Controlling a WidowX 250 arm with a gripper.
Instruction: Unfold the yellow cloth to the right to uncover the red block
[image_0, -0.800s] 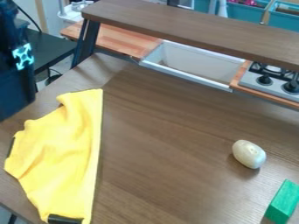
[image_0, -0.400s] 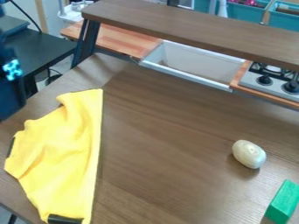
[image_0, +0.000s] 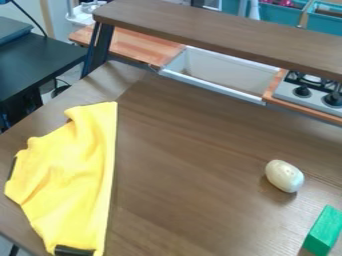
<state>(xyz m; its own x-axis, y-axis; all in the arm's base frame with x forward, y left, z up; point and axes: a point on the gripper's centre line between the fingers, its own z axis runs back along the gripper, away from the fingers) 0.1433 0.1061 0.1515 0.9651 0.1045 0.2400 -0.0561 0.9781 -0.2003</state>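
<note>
A yellow cloth (image_0: 70, 175) lies spread on the left of the brown table (image_0: 194, 175), wrinkled, with a straight right edge, a dark patch at its bottom and another on its left side. To the right, a whitish rounded object (image_0: 284, 176) rests on the wood. A green block (image_0: 324, 231) sits below it, near the right edge.
Along the back runs a raised brown shelf (image_0: 220, 32) on a dark support (image_0: 99, 47). Beneath and behind it are a white sink basin (image_0: 217, 75) and a stove with black knobs (image_0: 302, 91). A black side table (image_0: 40, 62) stands at upper left.
The dark arm part at the left edge has moved left and almost entirely out of the view, uncovering more of the black side table. The cloth, whitish object and green block have stayed put.
</note>
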